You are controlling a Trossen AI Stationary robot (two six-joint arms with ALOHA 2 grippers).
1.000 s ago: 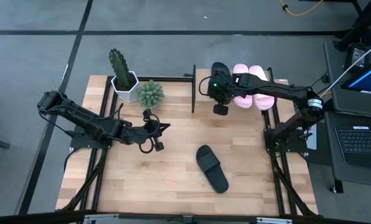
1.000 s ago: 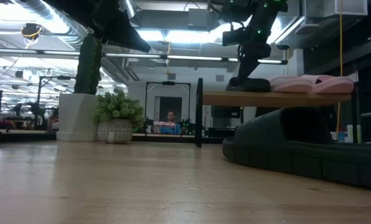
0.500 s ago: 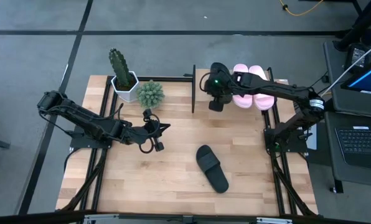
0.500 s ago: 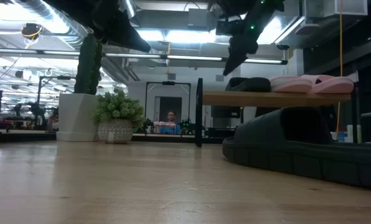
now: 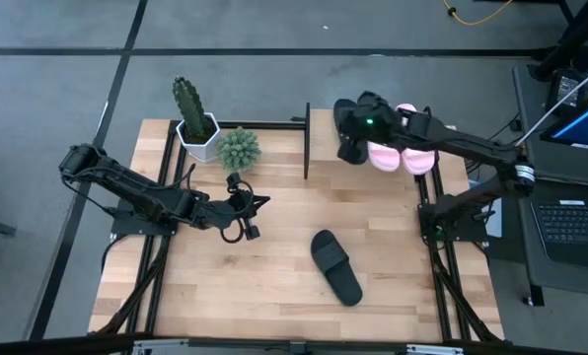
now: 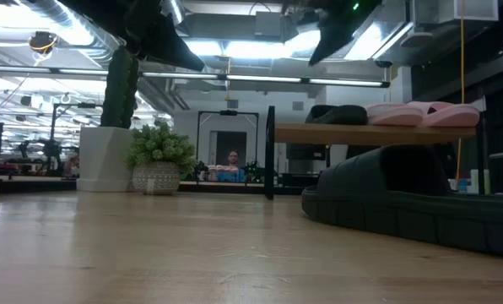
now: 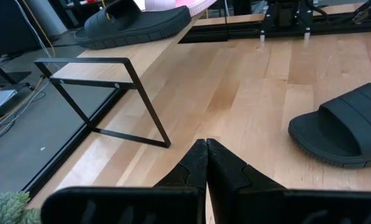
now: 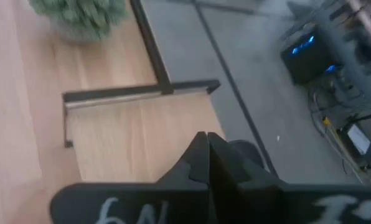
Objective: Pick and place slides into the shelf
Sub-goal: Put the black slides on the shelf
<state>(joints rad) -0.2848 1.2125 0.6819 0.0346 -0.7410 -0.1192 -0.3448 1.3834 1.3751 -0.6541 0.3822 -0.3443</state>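
Note:
One black slide [image 5: 335,266] lies sole down on the table, right of centre. A second black slide [image 6: 340,114] rests on the shelf's board [image 6: 370,133], at its left end, beside the two pale pink slides [image 5: 404,153]. My right gripper [image 6: 319,51] hangs shut in the air above that shelved black slide, touching nothing. My left gripper [image 7: 205,149] is shut and hovers over the table's middle, left of the loose black slide [image 7: 347,130].
A cactus in a white pot [image 5: 190,118] and a round green plant [image 5: 238,148] stand at the far left of the table. The shelf's black metal frame [image 7: 98,93] stands upright at its left end. A laptop [image 5: 570,227] sits beyond the table's right edge.
My right gripper has risen off the black slide on the shelf and drifted toward the table's far edge. The slide stays on the board.

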